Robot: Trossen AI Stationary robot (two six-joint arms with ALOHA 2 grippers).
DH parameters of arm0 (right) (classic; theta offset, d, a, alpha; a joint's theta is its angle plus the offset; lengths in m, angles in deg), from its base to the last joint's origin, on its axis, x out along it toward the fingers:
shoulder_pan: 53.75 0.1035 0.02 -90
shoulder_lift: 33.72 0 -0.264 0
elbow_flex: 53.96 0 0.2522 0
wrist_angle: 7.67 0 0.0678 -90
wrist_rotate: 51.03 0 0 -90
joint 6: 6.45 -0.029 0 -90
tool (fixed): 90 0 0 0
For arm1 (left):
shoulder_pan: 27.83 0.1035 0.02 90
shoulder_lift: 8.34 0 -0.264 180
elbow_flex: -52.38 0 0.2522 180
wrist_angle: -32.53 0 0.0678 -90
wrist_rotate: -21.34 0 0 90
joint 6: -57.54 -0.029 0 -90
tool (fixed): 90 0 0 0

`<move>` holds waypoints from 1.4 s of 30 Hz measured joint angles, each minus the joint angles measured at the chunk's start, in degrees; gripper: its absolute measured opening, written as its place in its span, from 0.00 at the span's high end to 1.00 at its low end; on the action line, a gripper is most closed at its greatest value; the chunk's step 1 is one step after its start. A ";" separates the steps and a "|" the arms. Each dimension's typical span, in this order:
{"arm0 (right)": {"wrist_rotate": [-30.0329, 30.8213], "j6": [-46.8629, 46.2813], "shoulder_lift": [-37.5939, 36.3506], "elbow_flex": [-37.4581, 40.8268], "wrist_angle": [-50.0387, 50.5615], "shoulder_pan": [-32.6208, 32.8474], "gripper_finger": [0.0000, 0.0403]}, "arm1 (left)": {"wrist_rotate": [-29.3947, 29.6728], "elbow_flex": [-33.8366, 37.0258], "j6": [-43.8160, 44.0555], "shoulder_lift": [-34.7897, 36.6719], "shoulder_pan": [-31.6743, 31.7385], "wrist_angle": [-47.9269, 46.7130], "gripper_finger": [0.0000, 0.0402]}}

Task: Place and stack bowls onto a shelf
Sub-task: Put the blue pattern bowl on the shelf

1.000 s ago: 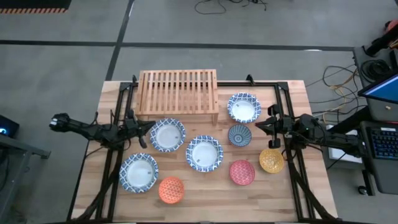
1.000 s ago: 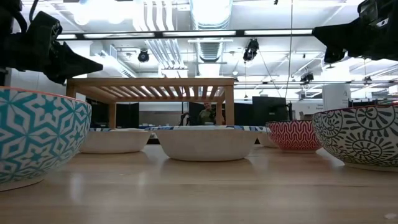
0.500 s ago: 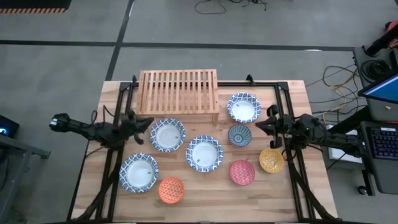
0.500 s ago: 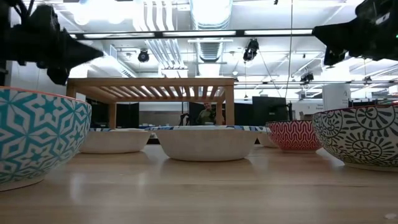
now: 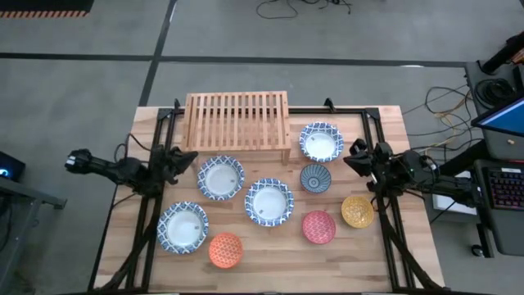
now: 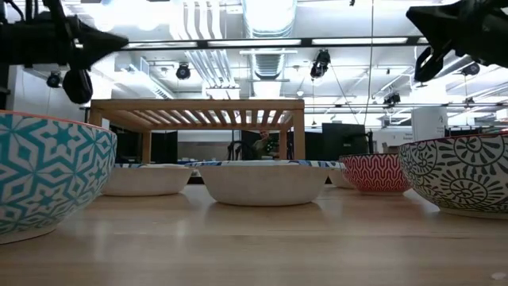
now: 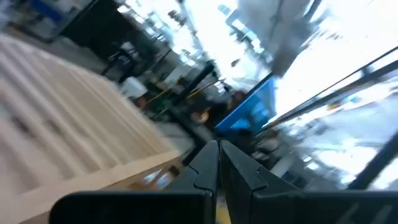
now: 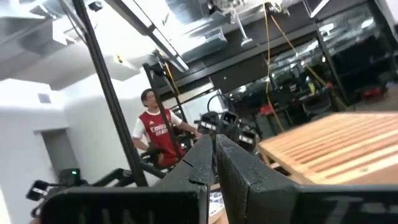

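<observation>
The light-wood slatted shelf [image 5: 237, 121] stands on its legs at the table's far side. Four wide blue-patterned bowls [image 5: 320, 142] sit rim up: [image 5: 219, 178], [image 5: 268, 201], [image 5: 182, 228] and, right of the shelf,. The small dark blue bowl [image 5: 314, 178], red bowl [image 5: 318, 227], yellow bowl [image 5: 357, 211] and orange bowl [image 5: 225, 250] rest on the tabletop. My left gripper [image 5: 191, 156], shut [image 7: 217, 149], hovers by the shelf's near left corner. My right gripper [image 5: 350, 152], shut [image 8: 213, 143], hangs right of the dark blue bowl, holding nothing. My left gripper's shut fingertips stand close to the shelf's near left corner [image 5: 188, 150], coming level from the table's left. I cannot tell whether they touch it.
Black frame rails [image 5: 147, 213] run along both sides of the table. A person in a red shirt [image 8: 155, 134] stands in the room beyond. Bare wood [image 5: 270, 254] lies along the near edge between the orange and red bowls.
My left gripper has risen and swung from the wide bowl toward the shelf's near left corner. The shelf has slid slightly toward the table's right in the last half second. My right gripper has risen a little and drifted toward the far edge. The bowls have stayed put.
</observation>
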 joint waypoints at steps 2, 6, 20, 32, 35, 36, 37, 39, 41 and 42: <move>0.77 -1.91 0.89 -0.84 -0.04 0.02 0.97 | -3.11 -0.08 -1.22 0.01 0.01 3.36 1.00; 4.19 -4.64 4.43 -3.59 1.93 0.00 0.97 | -9.95 -3.98 -2.08 -0.01 0.00 2.98 1.00; 12.95 -6.28 28.42 -31.45 41.61 0.00 0.97 | -12.70 -16.95 -17.65 -8.17 0.00 -11.39 1.00; 16.43 3.93 44.67 -53.09 73.43 0.00 0.97 | -5.31 -23.65 -23.79 -20.99 0.00 -24.41 1.00; 16.42 6.46 47.90 -55.69 74.18 0.00 0.97 | -2.57 -24.44 -23.81 -22.67 0.00 -24.48 1.00; 16.44 6.55 48.99 -56.66 73.59 -0.02 0.97 | -1.73 -24.80 -23.81 -23.02 0.00 -24.54 1.00; 16.43 6.44 50.16 -57.52 73.04 0.00 0.97 | -1.18 -25.25 -23.80 -23.38 0.00 -24.53 1.00; 16.35 5.54 52.51 -59.33 72.51 0.00 0.97 | -1.13 -26.18 -23.73 -23.84 0.00 -24.39 1.00; 16.37 5.53 54.82 -61.71 70.25 0.00 0.97 | -1.17 -26.87 -22.94 -24.52 0.00 -24.36 1.00; 16.39 5.57 56.17 -62.82 69.69 -0.02 0.97 | -1.24 -27.13 -22.67 -24.92 -0.03 -24.29 1.00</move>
